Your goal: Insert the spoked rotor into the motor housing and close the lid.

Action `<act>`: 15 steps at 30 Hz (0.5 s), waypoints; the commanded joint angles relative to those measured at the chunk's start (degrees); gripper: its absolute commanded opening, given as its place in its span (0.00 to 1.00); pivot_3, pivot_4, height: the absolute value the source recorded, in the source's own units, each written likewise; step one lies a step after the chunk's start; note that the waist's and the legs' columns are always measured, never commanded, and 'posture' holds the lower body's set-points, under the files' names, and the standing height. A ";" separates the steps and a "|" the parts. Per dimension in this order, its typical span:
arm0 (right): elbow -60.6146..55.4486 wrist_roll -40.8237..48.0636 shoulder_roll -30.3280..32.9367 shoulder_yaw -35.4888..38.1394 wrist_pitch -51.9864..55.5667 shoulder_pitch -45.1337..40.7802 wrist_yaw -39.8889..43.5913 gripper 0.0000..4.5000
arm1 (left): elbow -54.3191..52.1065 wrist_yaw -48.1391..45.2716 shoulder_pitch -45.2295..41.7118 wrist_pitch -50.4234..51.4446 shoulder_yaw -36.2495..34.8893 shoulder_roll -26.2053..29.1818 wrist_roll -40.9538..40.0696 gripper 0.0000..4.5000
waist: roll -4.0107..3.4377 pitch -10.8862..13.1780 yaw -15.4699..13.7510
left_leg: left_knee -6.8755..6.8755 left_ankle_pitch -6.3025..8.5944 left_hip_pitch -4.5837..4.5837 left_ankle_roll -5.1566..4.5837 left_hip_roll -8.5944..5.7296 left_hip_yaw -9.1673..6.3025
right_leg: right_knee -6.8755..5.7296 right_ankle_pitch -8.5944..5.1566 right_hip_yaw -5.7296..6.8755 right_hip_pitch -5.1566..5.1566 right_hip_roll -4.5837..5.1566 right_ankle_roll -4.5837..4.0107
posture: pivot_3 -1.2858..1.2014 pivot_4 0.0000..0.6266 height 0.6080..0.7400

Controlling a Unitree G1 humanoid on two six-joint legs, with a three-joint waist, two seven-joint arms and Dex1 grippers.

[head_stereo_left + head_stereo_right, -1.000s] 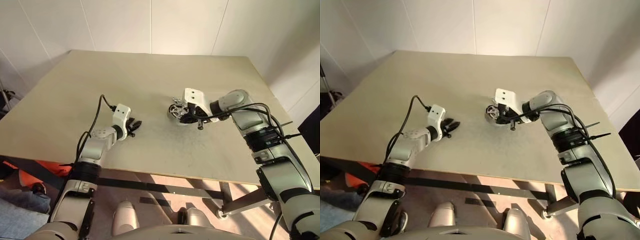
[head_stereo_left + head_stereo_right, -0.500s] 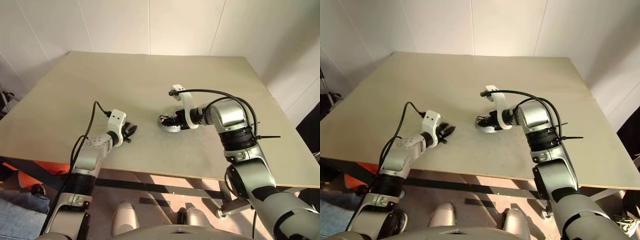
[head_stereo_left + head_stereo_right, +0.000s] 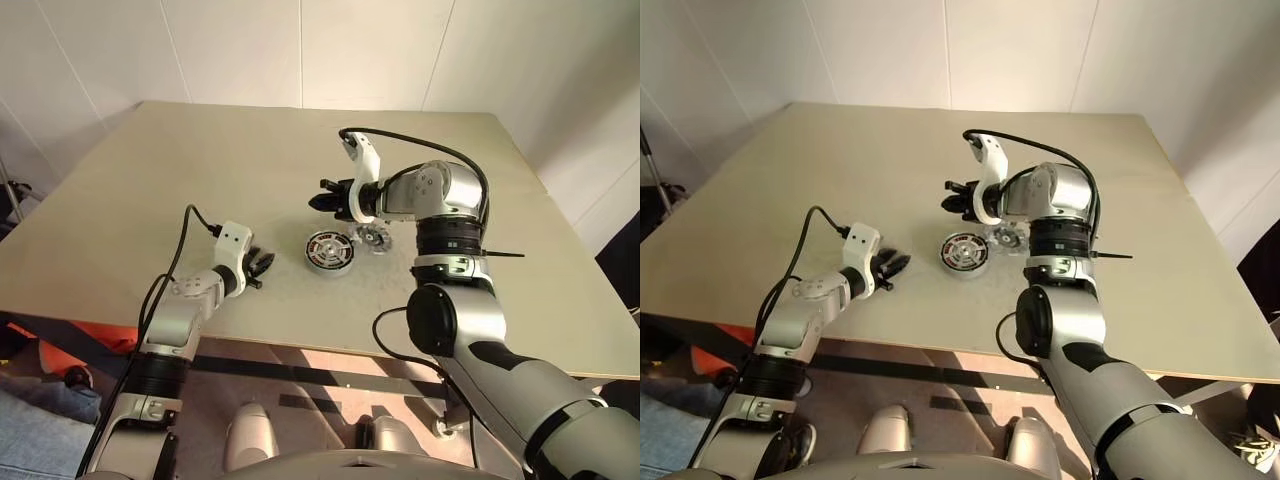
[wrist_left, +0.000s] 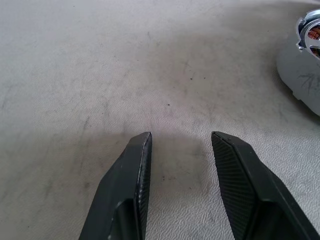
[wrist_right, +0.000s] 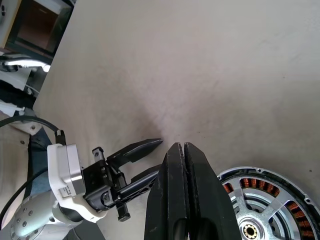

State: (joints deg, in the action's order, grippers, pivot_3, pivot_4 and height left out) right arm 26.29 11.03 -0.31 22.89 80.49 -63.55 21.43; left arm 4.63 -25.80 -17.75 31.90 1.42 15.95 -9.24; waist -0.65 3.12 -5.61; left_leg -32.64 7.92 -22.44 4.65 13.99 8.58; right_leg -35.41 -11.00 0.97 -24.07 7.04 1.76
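Nearest the table's front edge, the left gripper (image 3: 262,266) rests low over the beige table (image 3: 150,180), its two black fingers (image 4: 131,175) parted with bare tabletop between them and nothing in their hold. Just beyond its tips, a little toward the robot's right, the motor housing (image 3: 329,250) sits flat on the table, open side up, showing its orange-copper winding ring and a pale centre; its silver wall also edges into the left wrist view (image 4: 302,70). Just beside the housing, further to the right and slightly farther back, the motor's lid (image 3: 374,238) lies on the table, partly hidden behind the right forearm. Farther back and raised above the table, the right gripper (image 3: 320,201) points toward the robot's left, fingers (image 5: 182,190) pressed together and empty
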 commanded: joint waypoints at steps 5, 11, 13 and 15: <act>-2.73 5.76 1.82 1.00 -5.32 -2.21 -1.00 0.00 | 0.69 -1.00 -1.96 -0.25 0.29 0.19 -0.44 0.45 | 0.00 0.00 -0.03 | 0.01 0.00 0.01 0.01 0.00 0.00 | 0.00 -0.01 0.00 0.00 0.01 0.02 | 0.52 0.00 1.00; -12.24 7.55 4.88 3.06 -8.32 4.80 -4.16 0.00 | 0.96 -6.29 -4.62 -1.27 1.17 0.38 -2.66 0.45 | 0.05 -0.03 -0.51 | -0.02 -0.04 -0.09 0.06 -0.02 0.00 | 0.01 0.00 0.01 -0.01 0.02 0.00 | 0.52 0.00 1.00; -21.36 6.76 10.82 -9.59 -12.61 12.44 3.24 0.00 | 2.19 -6.83 -5.61 -1.51 1.39 0.43 -2.48 0.45 | 0.08 -0.05 -1.30 | 0.00 -0.04 -0.08 0.06 -0.01 -0.02 | 0.12 0.00 0.07 0.09 0.02 0.01 | 0.52 0.00 1.00; -30.09 6.13 17.50 -19.77 -19.58 18.96 11.14 0.00 | 3.26 -7.04 -6.32 -1.75 1.34 0.44 -2.34 0.45 | 0.01 -0.02 -1.60 | 0.02 -0.03 -0.09 0.05 -0.01 -0.01 | 0.25 0.02 0.09 0.11 0.02 0.03 | 0.52 0.00 1.00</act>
State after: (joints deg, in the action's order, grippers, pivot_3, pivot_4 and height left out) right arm 5.07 17.16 14.27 10.95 67.22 -46.02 25.64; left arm 7.97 -32.29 -22.49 31.43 2.96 16.11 -11.30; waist -0.63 3.09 -7.21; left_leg -32.60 7.90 -22.53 4.69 13.98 8.58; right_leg -35.12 -10.98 1.04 -23.96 7.06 1.80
